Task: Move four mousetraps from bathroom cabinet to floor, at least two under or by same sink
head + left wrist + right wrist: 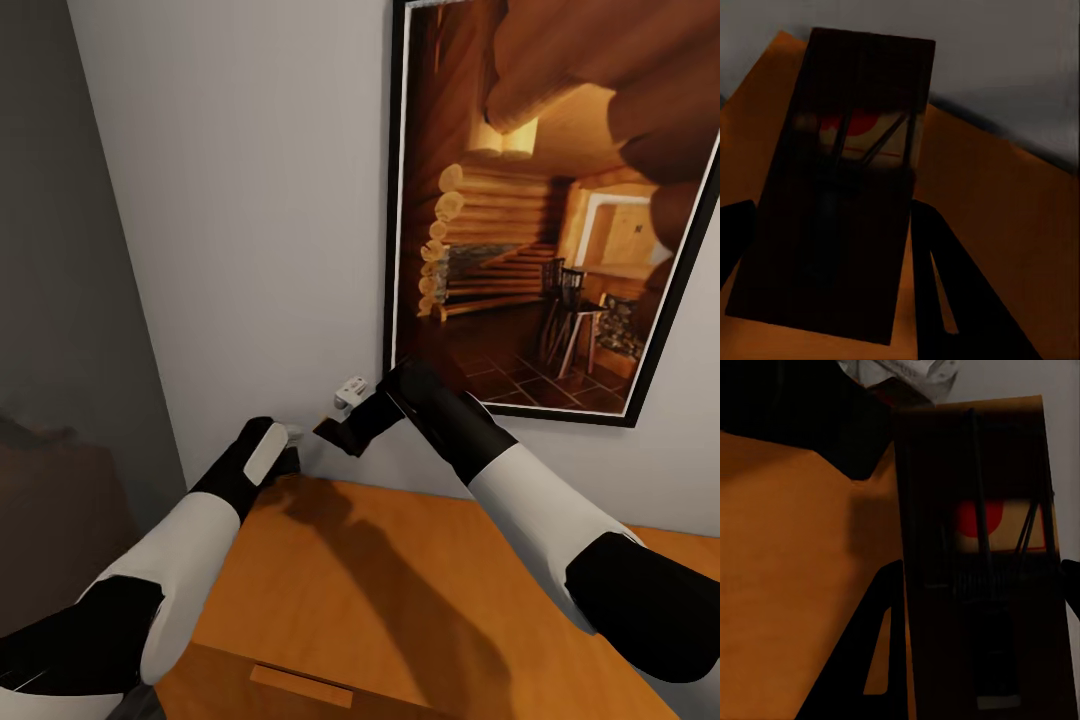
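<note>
- Mousetrap (840, 195) pinched in left claw (285, 450), above orange wooden surface (400, 590).
- Second mousetrap (982, 570) pinched in right claw (335, 425), near framed picture (550, 210) on wall.

Head view looks down over the orange-brown cabinet top (400, 590); both wrist views sit close above it.

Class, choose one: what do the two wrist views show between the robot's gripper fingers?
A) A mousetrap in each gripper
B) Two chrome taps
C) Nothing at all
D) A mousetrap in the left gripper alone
A: a dark wooden mousetrap sits between the left gripper's fingers, and another mousetrap between the right gripper's fingers.
</note>
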Available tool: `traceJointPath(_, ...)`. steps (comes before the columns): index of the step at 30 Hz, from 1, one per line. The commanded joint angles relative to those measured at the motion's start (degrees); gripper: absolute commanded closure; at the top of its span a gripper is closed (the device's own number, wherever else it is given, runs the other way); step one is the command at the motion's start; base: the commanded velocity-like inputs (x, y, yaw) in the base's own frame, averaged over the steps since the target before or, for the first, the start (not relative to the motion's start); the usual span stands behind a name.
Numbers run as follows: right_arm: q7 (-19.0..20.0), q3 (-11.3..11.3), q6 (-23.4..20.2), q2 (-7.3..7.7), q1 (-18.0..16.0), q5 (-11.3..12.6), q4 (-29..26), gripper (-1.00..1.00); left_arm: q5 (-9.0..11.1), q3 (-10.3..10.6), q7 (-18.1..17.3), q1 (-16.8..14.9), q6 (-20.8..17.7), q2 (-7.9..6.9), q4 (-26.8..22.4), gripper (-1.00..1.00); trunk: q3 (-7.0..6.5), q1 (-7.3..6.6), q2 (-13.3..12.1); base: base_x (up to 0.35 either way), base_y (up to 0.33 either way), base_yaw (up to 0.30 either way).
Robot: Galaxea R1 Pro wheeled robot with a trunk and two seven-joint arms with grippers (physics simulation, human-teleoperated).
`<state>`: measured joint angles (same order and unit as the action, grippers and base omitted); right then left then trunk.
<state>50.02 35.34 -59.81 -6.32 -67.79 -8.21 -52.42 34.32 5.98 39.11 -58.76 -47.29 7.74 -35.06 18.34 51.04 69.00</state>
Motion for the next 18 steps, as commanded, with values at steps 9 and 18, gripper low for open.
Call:
traceJointPath(9,0.52,-0.01,-0.19,-0.01,-0.06,-0.57,0.03,1.0,0.44,0.35,0.58,-0.04,-0.78,-0.09,-2.07,1.0,0.08,0.0,0.05,-0.002,0.0,0.0)
traceJointPath(18,0.13,0.05,-0.19,0.01,-0.06,-0.68,0.12,1.0,0.58,0.35,0.56,-0.04,-1.91,-0.13,-1.91,1.0,0.08,0.0,0.05,-0.242,0.0,0.0)
